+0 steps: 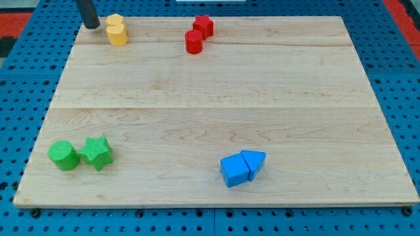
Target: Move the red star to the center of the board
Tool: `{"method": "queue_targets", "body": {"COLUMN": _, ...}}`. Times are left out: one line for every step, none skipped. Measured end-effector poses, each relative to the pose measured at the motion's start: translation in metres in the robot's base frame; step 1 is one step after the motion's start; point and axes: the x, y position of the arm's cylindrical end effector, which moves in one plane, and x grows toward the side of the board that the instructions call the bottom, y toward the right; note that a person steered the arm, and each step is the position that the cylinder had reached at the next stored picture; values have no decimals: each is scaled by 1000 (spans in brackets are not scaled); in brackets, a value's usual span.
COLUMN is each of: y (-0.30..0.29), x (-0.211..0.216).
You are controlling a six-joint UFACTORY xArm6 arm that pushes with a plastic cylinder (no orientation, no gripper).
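Near the pale wooden counter's top edge sits the red star, touching a red cylinder; my tip, upper rod cut off, stands at the top-left corner beside two yellow blocks, shapes unclear

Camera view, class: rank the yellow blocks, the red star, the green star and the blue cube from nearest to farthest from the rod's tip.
Measured from my tip, at the view's top left:
1. Yellow blocks, just to the tip's right.
2. Red star, top middle, beside the red cylinder.
3. Green star, bottom left.
4. Blue cube, bottom, right of middle.
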Motion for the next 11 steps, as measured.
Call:
{"method": "queue_targets", "body": {"y": 23, "x": -10}}
{"method": "queue_targets", "body": {"y": 81, "x": -10}}
{"method": "queue_targets", "body": {"y": 147, "x": -10}}
{"method": "queue_targets", "body": {"y": 202, "x": -9}}
{"method": "queue_targets", "body": {"y": 243, "x": 11}}
{"method": "queue_targets", "body": {"y": 268, "x": 33}}
{"method": "queue_targets", "body": {"y": 257, "x": 25}}
{"method": "queue_targets", "body": {"y": 278, "x": 10}}
{"method": "queue_targets", "body": {"y": 283, "x": 85}}
{"method": "queue_targets", "body": {"y": 283, "x": 130}}
{"method": "queue_targets", "body": {"y": 283, "x": 90}}
